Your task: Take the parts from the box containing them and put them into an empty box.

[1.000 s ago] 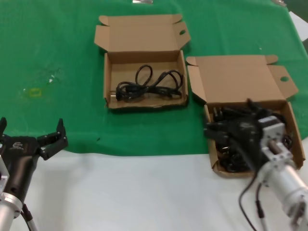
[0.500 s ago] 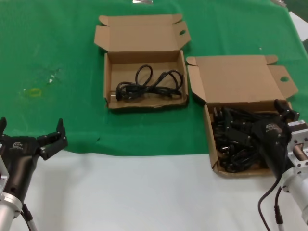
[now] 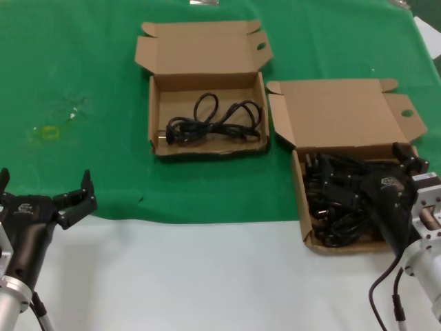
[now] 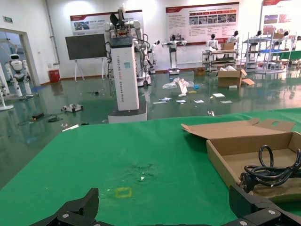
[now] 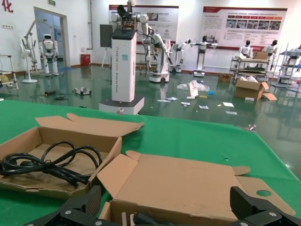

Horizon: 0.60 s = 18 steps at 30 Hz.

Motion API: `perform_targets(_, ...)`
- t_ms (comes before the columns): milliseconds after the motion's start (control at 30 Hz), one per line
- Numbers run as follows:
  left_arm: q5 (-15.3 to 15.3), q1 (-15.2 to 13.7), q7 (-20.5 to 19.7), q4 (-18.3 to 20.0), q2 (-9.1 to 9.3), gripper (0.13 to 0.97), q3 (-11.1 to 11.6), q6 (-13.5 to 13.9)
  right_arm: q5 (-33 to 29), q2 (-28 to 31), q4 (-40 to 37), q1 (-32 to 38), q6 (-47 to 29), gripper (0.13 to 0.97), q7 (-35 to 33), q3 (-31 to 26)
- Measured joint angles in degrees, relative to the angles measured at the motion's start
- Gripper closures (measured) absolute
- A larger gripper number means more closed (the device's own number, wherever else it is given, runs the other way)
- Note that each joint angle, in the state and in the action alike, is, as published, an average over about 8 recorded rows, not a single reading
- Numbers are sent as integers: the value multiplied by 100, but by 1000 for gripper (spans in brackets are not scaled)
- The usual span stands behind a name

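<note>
Low over the near-right brown cardboard box of black cable parts (image 3: 313,207), the right claw (image 3: 406,162) hangs spread; the left claw (image 3: 45,196) waits released beside the worktop's (image 3: 207,276) near-left edge.

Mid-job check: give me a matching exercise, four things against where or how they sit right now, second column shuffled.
Things:
1. left gripper
2. right gripper
3. far brown cardboard box
4. near brown cardboard box with the heap of black cables

States:
A. holds one coiled black power cable
B. fingers spread, over the box with the heap
C. lies at the table's right, lid open
D. open, idle by the green cloth's front edge

Pairs: 1-D, 2-B, 3-A, 4-C
</note>
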<state>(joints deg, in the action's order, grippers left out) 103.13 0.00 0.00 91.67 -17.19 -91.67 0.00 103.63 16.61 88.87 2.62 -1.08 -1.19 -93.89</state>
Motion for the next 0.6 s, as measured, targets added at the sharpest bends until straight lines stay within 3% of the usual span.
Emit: perform_targets(600, 0, 0, 0, 0, 0, 132, 0, 0, 0, 0, 0, 0, 0, 129, 0, 0)
